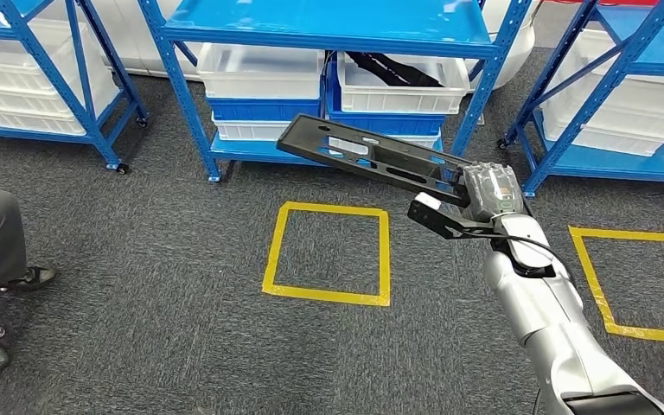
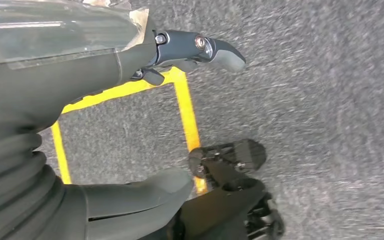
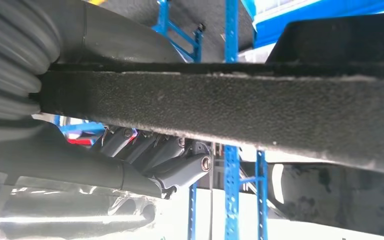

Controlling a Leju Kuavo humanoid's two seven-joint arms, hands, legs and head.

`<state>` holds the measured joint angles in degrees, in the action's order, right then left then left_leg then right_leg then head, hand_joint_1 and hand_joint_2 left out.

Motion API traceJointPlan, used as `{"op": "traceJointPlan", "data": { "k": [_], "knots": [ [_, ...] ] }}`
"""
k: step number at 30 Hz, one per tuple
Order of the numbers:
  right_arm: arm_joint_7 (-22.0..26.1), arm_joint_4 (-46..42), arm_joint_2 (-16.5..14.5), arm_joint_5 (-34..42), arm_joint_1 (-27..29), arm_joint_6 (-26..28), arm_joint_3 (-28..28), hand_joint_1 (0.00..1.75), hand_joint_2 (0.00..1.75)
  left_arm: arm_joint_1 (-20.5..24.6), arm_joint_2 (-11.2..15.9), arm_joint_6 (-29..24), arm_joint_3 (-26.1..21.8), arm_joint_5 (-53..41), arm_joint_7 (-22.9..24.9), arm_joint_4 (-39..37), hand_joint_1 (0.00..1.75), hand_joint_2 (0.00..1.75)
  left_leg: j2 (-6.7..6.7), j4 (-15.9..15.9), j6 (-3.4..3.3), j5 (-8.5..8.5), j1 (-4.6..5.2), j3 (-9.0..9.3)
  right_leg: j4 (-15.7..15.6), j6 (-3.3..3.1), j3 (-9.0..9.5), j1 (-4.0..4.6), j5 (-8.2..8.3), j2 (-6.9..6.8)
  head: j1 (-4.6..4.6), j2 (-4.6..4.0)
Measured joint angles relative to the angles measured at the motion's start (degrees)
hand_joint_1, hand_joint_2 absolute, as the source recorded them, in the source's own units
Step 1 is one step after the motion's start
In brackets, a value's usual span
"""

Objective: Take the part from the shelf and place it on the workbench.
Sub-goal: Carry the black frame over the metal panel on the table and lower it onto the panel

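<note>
The right arm (image 1: 545,320), silver and jointed, reaches up from the lower right of the head view toward the middle shelf unit (image 1: 328,52). Its right hand (image 1: 490,192) grips one end of the part (image 1: 367,156), a long, flat black plate with slots and cut-outs, held in the air over the grey carpet (image 1: 138,285) and just in front of the shelf. The plate tilts, its far end higher and pointing toward the left of the shelf. In the right wrist view the part (image 3: 240,110) runs as a thick dark bar with a rough, grainy edge, and the dark fingers (image 3: 150,150) are curled against its underside, closed on it.

The shelving is blue painted steel with diagonal braces; white and blue plastic bins (image 1: 264,73) sit on the lower tier. One white bin (image 1: 402,82) holds something dark, too cut off to identify. Yellow tape forms a square (image 1: 328,255) on the carpet below the part, and a second one (image 1: 631,277) is cut by the right edge.

The left hand (image 2: 130,55) hangs over the carpet, one dark finger (image 2: 215,50) extended and the thick thumb apart from it, with nothing held.

A person's leg and shoe (image 1: 0,251) enter at the left edge.
</note>
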<state>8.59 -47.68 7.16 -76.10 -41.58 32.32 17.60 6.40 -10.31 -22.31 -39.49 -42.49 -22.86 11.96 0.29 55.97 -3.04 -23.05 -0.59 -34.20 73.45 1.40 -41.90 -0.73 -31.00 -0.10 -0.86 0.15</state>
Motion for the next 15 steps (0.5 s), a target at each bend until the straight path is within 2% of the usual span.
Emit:
{"op": "traceJointPlan", "data": {
  "k": [1,2,3,4,5,6,8,9,10,11,12,14,15],
  "knots": [
    [0.0,0.0,0.1,0.0,0.1,0.0,-0.1,1.75,1.75,0.0,0.0,0.0,0.0,0.0,0.0,0.0,0.00,1.75,0.00,0.0,0.16,0.38,-0.05,-0.48,-0.6,0.45,1.10,-0.08,0.02,0.00,0.05,0.00],
    [0.0,0.0,0.1,0.0,0.2,-0.1,-0.1,1.75,1.75,-0.1,0.0,0.0,0.0,0.0,0.0,0.0,0.00,1.75,0.00,0.1,0.37,0.76,-0.12,-0.87,-3.9,0.97,3.67,-0.20,0.82,-0.02,0.10,0.00],
    [0.0,0.0,0.1,0.0,0.1,-0.1,-0.2,1.75,1.75,-0.1,-0.1,0.0,0.0,0.0,0.0,0.0,0.00,1.75,0.00,0.1,0.62,1.06,-0.18,-1.12,-8.5,1.37,6.88,-0.34,1.81,-0.05,0.17,0.00],
    [0.0,0.0,0.1,0.0,0.0,-0.1,-0.2,1.75,1.75,-0.1,-0.1,0.0,-0.1,0.0,0.0,0.0,0.00,1.75,0.03,0.2,0.97,1.39,-0.14,-1.32,-12.8,1.47,9.63,-0.25,2.64,-0.04,0.24,0.01],
    [0.0,0.0,0.1,0.0,-0.1,-0.2,-0.3,1.75,1.75,-0.1,-0.1,0.1,-0.1,0.1,0.0,0.0,0.00,1.75,0.07,0.2,1.34,1.71,-0.08,-1.44,-16.0,1.32,11.52,-0.10,3.32,0.01,0.25,0.01],
    [0.0,-0.1,0.1,0.0,-0.2,-0.2,-0.3,1.75,1.75,0.0,-0.1,0.1,-0.2,0.2,0.0,0.0,0.00,1.75,0.11,0.2,1.71,2.08,-0.02,-1.52,-17.4,0.96,12.24,0.14,3.65,0.07,0.22,0.01],
    [0.0,-0.1,0.1,0.0,-0.3,-0.4,-0.3,1.75,1.75,-0.1,-0.1,0.2,-0.4,0.4,-0.1,0.0,0.00,1.75,0.15,-0.2,2.45,3.05,0.02,-1.70,-17.6,0.02,11.89,0.62,4.42,0.18,0.16,0.01],
    [0.0,-0.1,0.1,0.0,-0.3,-0.5,-0.3,1.75,1.75,-0.1,-0.1,0.2,-0.5,0.4,-0.1,0.0,0.00,1.75,0.10,-0.3,2.75,3.26,-0.05,-1.93,-17.7,-0.46,11.77,0.25,4.95,0.13,0.08,0.01],
    [0.0,-0.1,0.0,0.0,-0.3,-0.5,-0.3,1.75,1.75,-0.2,-0.1,0.2,-0.6,0.4,-0.1,0.0,0.00,1.75,0.02,0.1,3.04,2.71,-0.10,-2.36,-17.9,-0.96,11.46,-0.08,5.52,0.07,-0.06,0.01],
    [0.0,-0.1,0.0,0.0,-0.3,-0.5,-0.3,1.75,1.75,-0.2,0.0,0.2,-0.6,0.4,-0.1,0.0,0.00,1.75,-0.06,1.9,3.30,1.19,-0.17,-3.22,-18.1,-1.54,11.08,-0.50,6.13,0.00,-0.27,0.01],
    [0.0,-0.2,-0.1,0.0,-0.4,-0.5,-0.3,1.75,1.75,-0.2,0.0,0.2,-0.7,0.4,-0.2,0.0,0.00,1.75,-0.16,5.0,3.53,-1.19,-0.31,-4.58,-18.2,-2.05,10.55,-0.74,6.68,-0.11,-0.47,0.01],
    [0.0,-0.2,-0.1,0.0,-0.3,-0.5,-0.3,1.75,1.75,-0.3,0.0,0.2,-0.8,0.4,-0.2,0.0,0.00,1.75,-0.29,13.3,4.00,-6.04,-0.47,-7.52,-18.2,-2.71,9.19,-0.36,7.77,-0.21,-0.68,0.01],
    [0.0,-0.2,-0.1,0.0,-0.2,-0.5,-0.3,1.75,1.75,-0.3,0.0,0.2,-0.8,0.4,-0.2,0.0,0.00,1.75,-0.33,16.0,4.14,-7.34,-0.52,-8.12,-18.2,-2.78,8.49,-0.24,8.34,-0.22,-0.69,0.01]
  ]
}}
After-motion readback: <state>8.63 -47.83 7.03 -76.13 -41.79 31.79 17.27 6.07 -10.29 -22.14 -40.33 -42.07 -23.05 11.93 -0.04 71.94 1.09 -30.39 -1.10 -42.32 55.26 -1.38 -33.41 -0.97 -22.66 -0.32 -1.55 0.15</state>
